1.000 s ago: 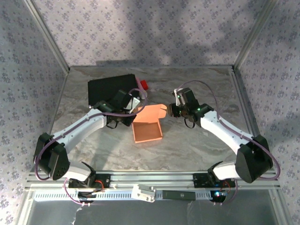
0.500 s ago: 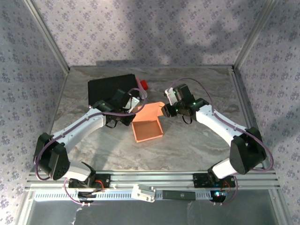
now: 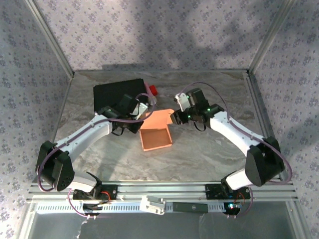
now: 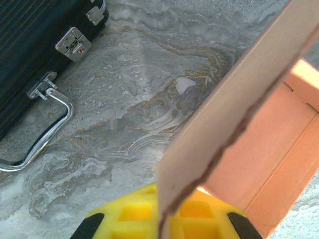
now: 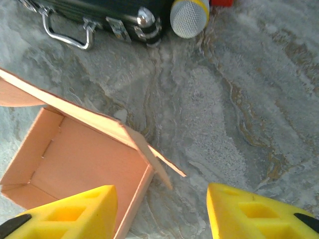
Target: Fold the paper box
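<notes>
Currently the salmon-orange thin-cardboard paper box [image 3: 156,137] sits on the grey marbled worktop [image 3: 214,149] as an open tray. Its walls are upright and its lid panel is raised at the far edge, between the two tools. The left tool [image 3: 143,114] appears pinched narrow on that lid panel: in the left wrist view the panel's raw edge runs straight down between the yellow pads [image 4: 124,216], and the tray's hollow lies just to the tool's right. The right tool [image 5: 159,214] hangs spread wide over the tray's other far corner, holding nothing. A small side tab of the lid juts out just ahead of it.

The step in hand looks like closing the lid. The next move probably calls for the right tool to nudge that tab inward while the left tips the panel down over the tray without creasing it.

Beyond both tools lies a black flat rectangular case with chrome latches [image 3: 117,92]. A silver mesh-headed microphone [image 5: 188,17] lies just beside it.
</notes>
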`<action>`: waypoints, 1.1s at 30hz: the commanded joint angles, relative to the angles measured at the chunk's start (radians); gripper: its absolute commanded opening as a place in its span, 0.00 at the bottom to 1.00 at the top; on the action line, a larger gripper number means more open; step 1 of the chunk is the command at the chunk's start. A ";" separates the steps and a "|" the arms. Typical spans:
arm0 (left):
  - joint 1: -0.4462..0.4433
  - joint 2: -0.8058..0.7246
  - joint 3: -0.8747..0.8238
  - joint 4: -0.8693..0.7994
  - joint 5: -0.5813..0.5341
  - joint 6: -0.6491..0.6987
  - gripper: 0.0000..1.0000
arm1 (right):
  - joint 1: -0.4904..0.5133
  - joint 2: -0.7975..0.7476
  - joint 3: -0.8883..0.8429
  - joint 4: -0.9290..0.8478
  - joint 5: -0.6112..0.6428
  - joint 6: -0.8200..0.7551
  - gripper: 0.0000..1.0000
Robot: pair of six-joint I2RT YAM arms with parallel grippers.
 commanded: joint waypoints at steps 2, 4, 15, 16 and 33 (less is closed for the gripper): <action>0.008 0.015 0.018 -0.011 0.032 0.026 0.00 | -0.007 0.042 0.053 -0.034 -0.020 -0.043 0.50; 0.010 0.017 0.017 -0.007 0.038 0.031 0.00 | -0.008 0.061 0.068 -0.040 -0.040 -0.046 0.48; 0.022 0.025 0.019 0.000 0.058 0.037 0.00 | -0.013 0.124 0.080 -0.031 -0.057 -0.058 0.37; 0.022 0.025 0.019 0.002 0.059 0.035 0.00 | -0.013 0.122 0.078 -0.028 -0.056 -0.057 0.37; 0.030 0.030 0.024 0.028 0.030 -0.021 0.00 | 0.024 0.112 0.041 0.019 -0.015 -0.018 0.21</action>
